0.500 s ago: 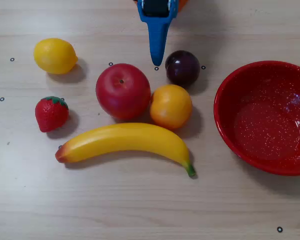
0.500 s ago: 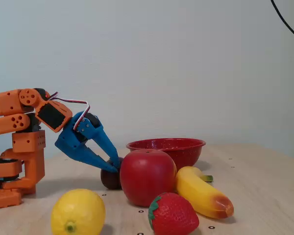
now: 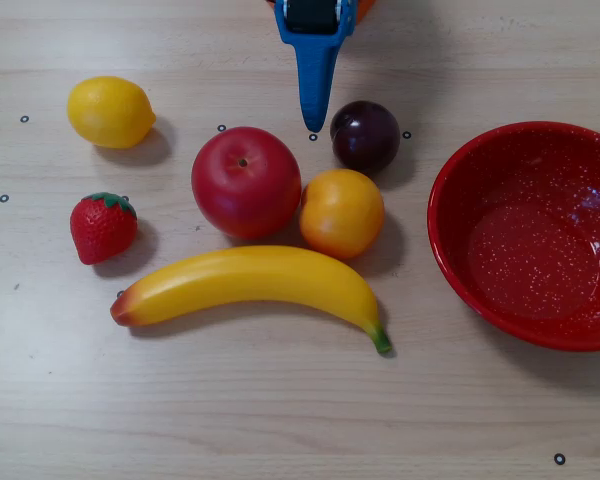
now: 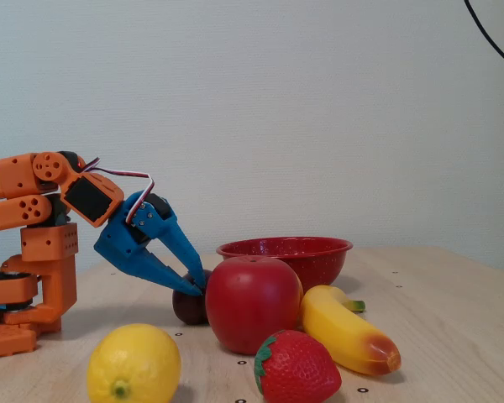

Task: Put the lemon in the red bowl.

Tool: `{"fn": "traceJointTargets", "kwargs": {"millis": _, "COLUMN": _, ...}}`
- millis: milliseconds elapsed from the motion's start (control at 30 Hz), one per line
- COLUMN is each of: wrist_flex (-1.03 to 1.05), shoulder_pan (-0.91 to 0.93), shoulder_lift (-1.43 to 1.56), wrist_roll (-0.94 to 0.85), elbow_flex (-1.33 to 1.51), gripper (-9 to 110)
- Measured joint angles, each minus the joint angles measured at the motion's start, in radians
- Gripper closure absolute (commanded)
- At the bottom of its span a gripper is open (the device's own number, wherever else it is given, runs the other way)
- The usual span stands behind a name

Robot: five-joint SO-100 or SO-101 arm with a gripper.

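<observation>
Pale wood-grain tabletop [image 3: 280,420] marked with small black ring dots, set before a plain light wall [image 4: 319,101]. In the overhead view the lemon [image 3: 110,111] lay at upper left, apart from the other fruit, with a strawberry [image 3: 103,227] just below it. The red bowl [image 3: 450,250] — speckled white — sat at the right edge. Between them clustered a red apple [image 3: 245,181], an orange fruit [image 3: 341,213] touching it, a dark plum [image 3: 365,136] and a banana [image 3: 250,285] lying along the front. The blue gripper [image 4: 196,281] — on an orange arm [image 4: 25,243] — reached down from the top edge, its jaws slightly parted and holding nothing, tips beside the plum, well apart from the lemon.
</observation>
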Motion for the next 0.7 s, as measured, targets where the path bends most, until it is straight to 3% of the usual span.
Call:
{"fn": "traceJointTargets", "kwargs": {"millis": 367, "wrist_flex": 0.129, "shoulder_pan": -0.003, "shoulder_lift": -0.109, "wrist_roll": 0.0, "elbow_flex": -0.086, "gripper": 101}}
{"fn": "traceJointTargets", "kwargs": {"millis": 700, "wrist_flex": 0.41, "shoulder_pan": -0.002, "shoulder_lift": -0.374, "wrist_roll": 0.012, "elbow_flex": -0.476, "gripper": 101}}
